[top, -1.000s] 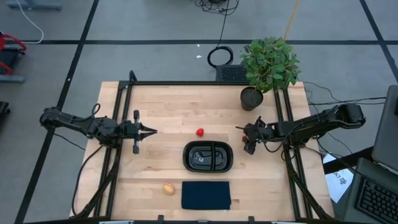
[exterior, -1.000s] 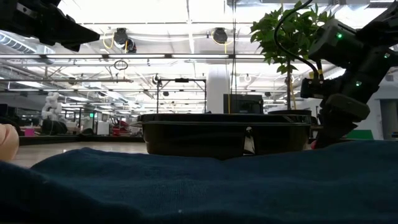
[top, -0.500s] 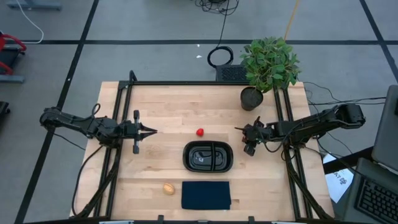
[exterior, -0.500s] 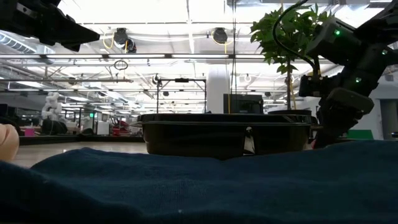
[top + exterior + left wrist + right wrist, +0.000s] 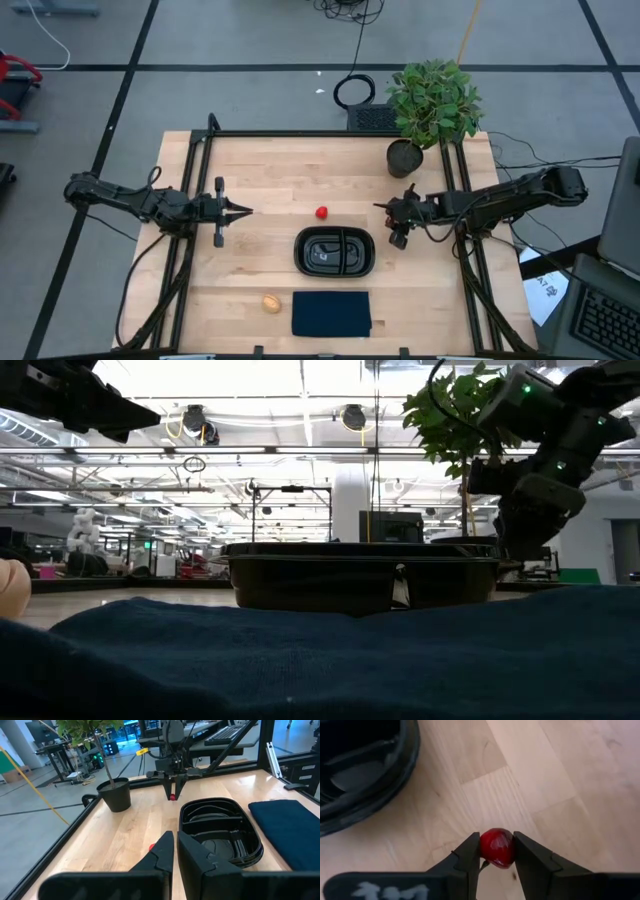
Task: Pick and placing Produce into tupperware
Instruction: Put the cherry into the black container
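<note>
The right tool (image 5: 496, 854) grips the tiny dark red produce (image 5: 496, 847) just right of the tupperware (image 5: 335, 251), so carrying it over a compartment seems next, while the left tool (image 5: 240, 211), closed, waits at left.

A leafy green potted plant (image 5: 432, 104) in a black pot (image 5: 404, 158) stands at the far right corner of the light wooden tabletop (image 5: 270, 175). A flat dark blue cloth (image 5: 331, 313) lies at the near edge, around the middle. A black frame (image 5: 300, 133) runs along the far edge and down both sides. On the grey floor beyond the far edge lies a coiled black cable (image 5: 354, 92). At the right, off the tabletop, a keyboard (image 5: 605, 322) shows near some white paper (image 5: 545, 291).
</note>
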Controlling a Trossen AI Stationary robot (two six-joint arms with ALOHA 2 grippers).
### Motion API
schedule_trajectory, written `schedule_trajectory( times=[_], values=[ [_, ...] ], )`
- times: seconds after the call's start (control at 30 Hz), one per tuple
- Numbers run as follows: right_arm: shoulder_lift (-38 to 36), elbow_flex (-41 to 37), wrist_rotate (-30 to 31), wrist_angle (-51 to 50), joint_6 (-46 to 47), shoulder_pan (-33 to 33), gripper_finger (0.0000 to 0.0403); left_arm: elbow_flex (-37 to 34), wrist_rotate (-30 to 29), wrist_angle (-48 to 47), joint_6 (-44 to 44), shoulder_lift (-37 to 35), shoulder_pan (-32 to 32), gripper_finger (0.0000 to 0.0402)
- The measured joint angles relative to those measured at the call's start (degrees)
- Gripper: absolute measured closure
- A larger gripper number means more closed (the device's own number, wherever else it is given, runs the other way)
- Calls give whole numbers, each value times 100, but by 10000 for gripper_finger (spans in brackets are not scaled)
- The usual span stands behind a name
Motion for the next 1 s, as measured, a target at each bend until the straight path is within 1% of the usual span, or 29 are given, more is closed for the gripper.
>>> schedule_trajectory(
  times=[0.1,0.27,0.6,1.0],
  values=[
    [-22,139,-12,-217,-23,0,303,0,-2,0,101,2,0,376],
    [-37,480,-297,-599,-117,2,303,0,-2,3,126,0,0,376],
    [-35,1155,-327,-1370,-702,2,305,0,-2,4,133,2,0,376],
    [-33,1196,-327,-1429,-868,2,311,0,-2,4,126,2,0,376]
  ],
)
